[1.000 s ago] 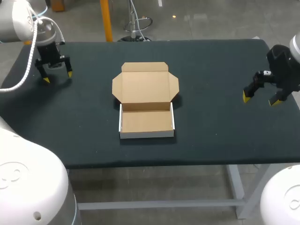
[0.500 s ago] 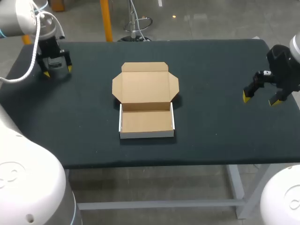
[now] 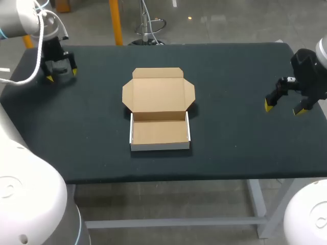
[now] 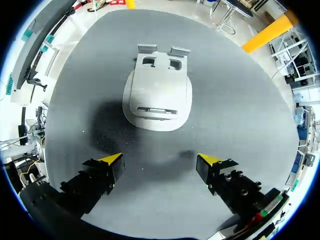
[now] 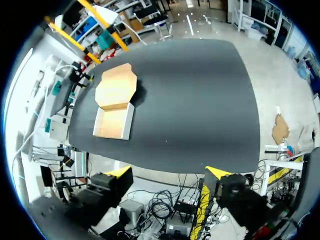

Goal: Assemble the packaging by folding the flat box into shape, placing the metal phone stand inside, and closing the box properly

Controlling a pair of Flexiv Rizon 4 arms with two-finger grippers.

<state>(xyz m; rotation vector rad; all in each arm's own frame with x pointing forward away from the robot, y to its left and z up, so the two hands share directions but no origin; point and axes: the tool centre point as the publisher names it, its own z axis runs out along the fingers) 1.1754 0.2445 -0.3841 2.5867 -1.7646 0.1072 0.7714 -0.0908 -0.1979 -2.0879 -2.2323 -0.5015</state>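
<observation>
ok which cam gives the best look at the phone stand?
Left wrist view. The metal phone stand shows whole and unobstructed there, lying on the table just ahead of the open left gripper. In the head view that gripper sits over the stand and hides nearly all of it. In the right wrist view it is too small to make out.

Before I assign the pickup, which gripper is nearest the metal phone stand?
The left gripper: the metal phone stand lies just ahead of its open fingers, while the right gripper is at the table's opposite end.
</observation>
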